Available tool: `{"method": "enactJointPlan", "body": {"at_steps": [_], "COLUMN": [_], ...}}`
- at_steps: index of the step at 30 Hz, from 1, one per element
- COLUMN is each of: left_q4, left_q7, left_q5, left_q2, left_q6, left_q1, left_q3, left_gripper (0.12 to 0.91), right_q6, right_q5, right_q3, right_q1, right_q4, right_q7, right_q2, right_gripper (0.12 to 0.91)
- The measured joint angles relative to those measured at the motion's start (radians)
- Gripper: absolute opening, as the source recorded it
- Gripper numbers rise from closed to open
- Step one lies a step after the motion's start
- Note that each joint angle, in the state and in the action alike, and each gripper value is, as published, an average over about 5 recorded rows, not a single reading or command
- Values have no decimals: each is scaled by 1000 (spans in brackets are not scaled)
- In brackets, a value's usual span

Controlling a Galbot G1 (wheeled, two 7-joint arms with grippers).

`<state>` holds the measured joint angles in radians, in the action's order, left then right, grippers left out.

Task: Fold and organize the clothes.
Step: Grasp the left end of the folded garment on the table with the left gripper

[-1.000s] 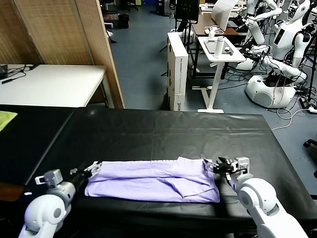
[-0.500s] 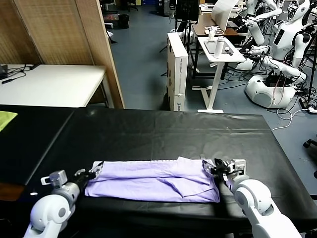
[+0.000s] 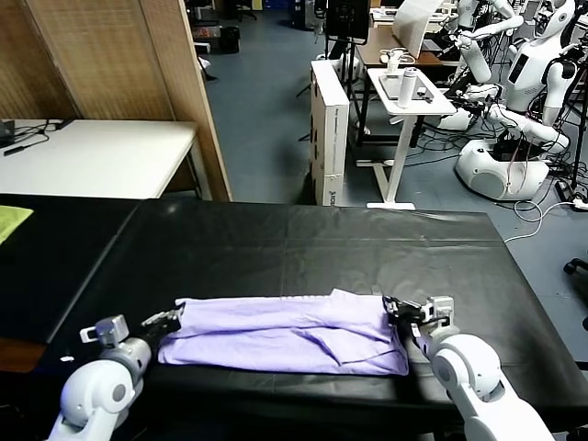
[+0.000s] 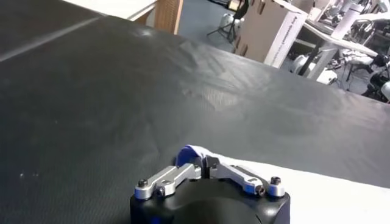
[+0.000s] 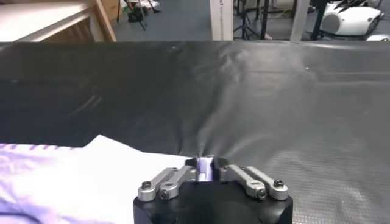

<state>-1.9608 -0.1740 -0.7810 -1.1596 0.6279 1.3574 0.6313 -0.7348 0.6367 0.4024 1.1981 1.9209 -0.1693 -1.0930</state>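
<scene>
**A:** What are the arms doing, nearest first?

**B:** Both reach forward low over the near edge of the black table (image 3: 303,239). The left gripper (image 3: 171,318) is pinched closed on the left end of the T-shirt (image 3: 285,333); its wrist view shows the jaws together with a fold of cloth (image 4: 190,151) nipped between them. The right gripper (image 3: 397,310) is likewise clamped on the shirt's right end, pale fabric (image 5: 205,164) showing between its closed jaws.

**A:** How many of each thing?

**B:** Two grippers, one lavender T-shirt. It lies in a long folded band across the near part of the table, stretched between the two grippers. At the far left edge, one patch of yellow-green cloth (image 3: 13,220). Beyond the table stand one white table (image 3: 92,156), a wooden screen (image 3: 110,64), a white rolling stand (image 3: 404,92) and other white robots (image 3: 524,83).

**A:** What has changed from a second ago?

**B:** Both grippers stood open at the shirt's ends then; now they have closed onto the cloth. The shirt lies in nearly the same place.
</scene>
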Motion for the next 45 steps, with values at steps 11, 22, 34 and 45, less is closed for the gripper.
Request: {"method": "enactJointPlan", "body": {"at_steps": [11,22,34,45], "left_q4": [77,111,17,32], "left_q7": [1,8,-4,16], "left_q5": [1,-6,-97,-425], "left_q2": [6,22,57,121], "left_q6": [-3,0,38,108], "left_q1": [-118,-183,-77,-39], "left_q3": [-53,-67,-10,74], "left_gripper": [152,256,882,907], "right_q6": [98,128,104,108], "right_q5": [-45,-33,33,48], "right_q3": [14,23,90,184], "right_q1": [-39,-47,39,203], "right_q4": [-60,-62,98,255], "right_q7": [-23,23,23,44], "right_q2": [-52,-37,59,99], "right_gripper": [159,402,903,907]}}
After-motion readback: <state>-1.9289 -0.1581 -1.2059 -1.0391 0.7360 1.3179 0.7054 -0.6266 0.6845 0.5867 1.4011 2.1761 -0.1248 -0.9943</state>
